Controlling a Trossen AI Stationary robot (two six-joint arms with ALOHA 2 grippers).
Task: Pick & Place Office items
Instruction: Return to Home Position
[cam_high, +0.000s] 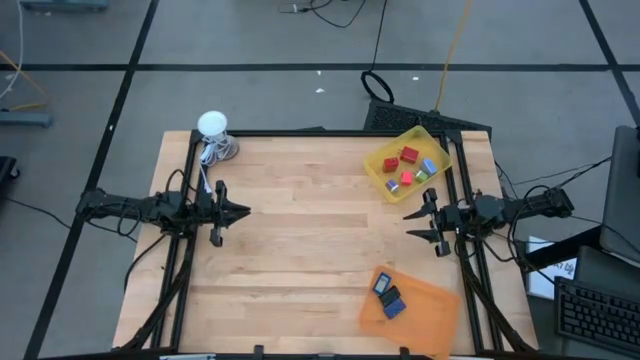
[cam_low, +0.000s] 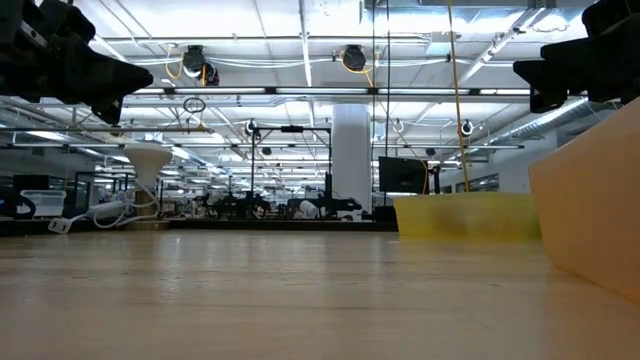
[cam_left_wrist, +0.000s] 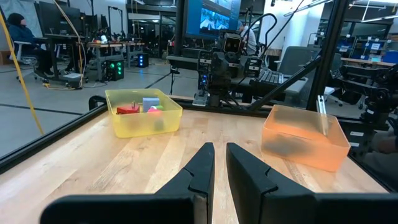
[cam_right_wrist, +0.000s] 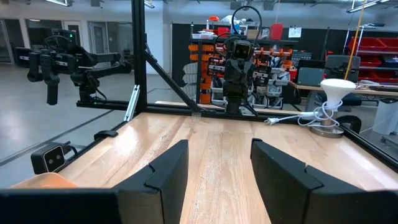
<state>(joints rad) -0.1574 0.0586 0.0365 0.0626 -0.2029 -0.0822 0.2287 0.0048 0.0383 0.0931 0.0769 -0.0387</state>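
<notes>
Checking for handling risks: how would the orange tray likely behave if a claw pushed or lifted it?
The orange tray looks like thin see-through plastic, so probably light and a bit bendy. On the smooth wooden table it would likely slide easily. Its small blocks sit bunched at one end, so lifting might tilt it.

Table (cam_high: 300, 230) bears yellow tray (cam_high: 383, 160), orange tray (cam_high: 432, 302), white lamp (cam_high: 212, 124).

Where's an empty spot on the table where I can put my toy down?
The big bare middle of the table, between the left gripper and the right gripper, is free. So is the wood left of the orange tray. It's crowded around the yellow tray, the orange tray and the white corded lamp.
</notes>
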